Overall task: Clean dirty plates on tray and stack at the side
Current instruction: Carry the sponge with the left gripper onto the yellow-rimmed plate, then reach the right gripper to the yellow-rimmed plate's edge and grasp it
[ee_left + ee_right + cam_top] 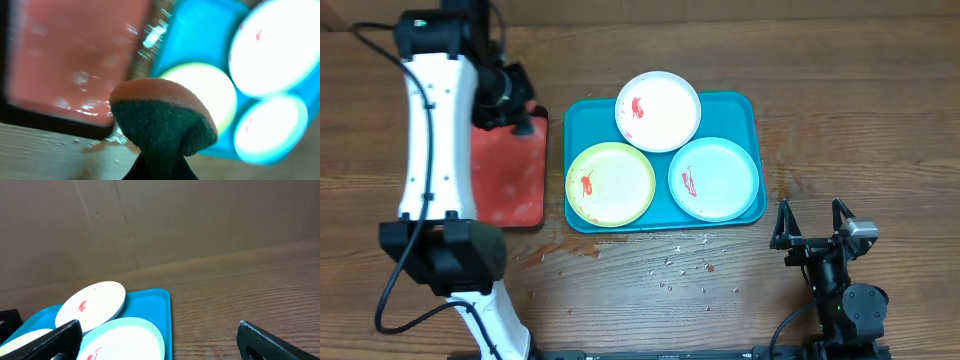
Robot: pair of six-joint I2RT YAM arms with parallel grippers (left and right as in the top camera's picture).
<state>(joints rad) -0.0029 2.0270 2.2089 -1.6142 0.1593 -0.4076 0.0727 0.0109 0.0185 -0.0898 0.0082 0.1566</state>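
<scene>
The teal tray (750, 110) holds three plates with red smears: white (658, 110) at the back, yellow-green rimmed (611, 183) front left, light-blue rimmed (714, 178) front right. My left gripper (520, 108) hangs over the red tray, left of the teal tray, shut on a sponge (162, 120) with a dark green face and orange back. My right gripper (810, 215) is open and empty above the table, front right of the teal tray. The right wrist view shows the white plate (92, 305) and light-blue plate (125, 337) ahead between its fingers (157, 342).
A smaller red tray (505, 180) with a dark rim lies left of the teal tray. Small crumbs (680, 265) are scattered on the wooden table in front of the teal tray. A cardboard wall (175, 220) stands behind the table.
</scene>
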